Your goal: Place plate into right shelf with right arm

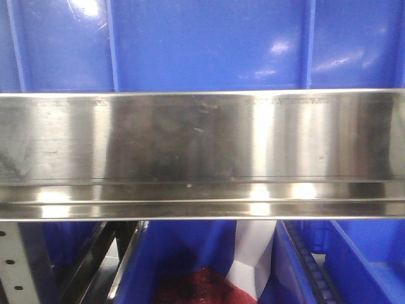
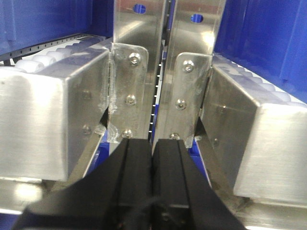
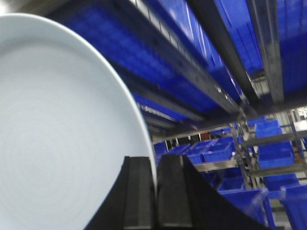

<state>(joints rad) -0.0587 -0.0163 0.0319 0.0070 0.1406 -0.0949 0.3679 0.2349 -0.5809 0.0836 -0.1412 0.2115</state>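
At the right wrist camera you get the only sight of the plate [image 3: 62, 134]: it fills the left half of that view, white and glossy. Its rim runs down into the right pincer [image 3: 155, 165], which is clamped on that edge with one black finger on each face. The plate rests on no surface; it hangs in the pincer. Behind its curved edge, dark rack rails [image 3: 211, 72] slant across the upper right with blue bins [image 3: 192, 33] packed between them. Farther racks of bins [image 3: 273, 143] stand well apart in the background. To the right of the rim you have open room, but this view does not tell you how near the rails are.

From the front camera you see neither arm nor plate. A long steel rail of the right shelf [image 1: 202, 145] crosses the whole frame, its top and bottom edges level. Blue bin walls [image 1: 202, 44] stand above it. Below it you see a grey perforated upright [image 1: 16, 266] at the left and a bin holding something red [image 1: 196, 285]. A white shape [image 1: 253, 253] sits beside that; you cannot tell what it is.

Through the left wrist camera you see the left pincer [image 2: 153, 143] with its fingers pressed together on nothing. Just ahead of it stand two screwed steel brackets [image 2: 132, 91], a narrow slit between them. Roller tracks [image 2: 53, 55] flank them on both sides, so that arm sits close to metal edges.
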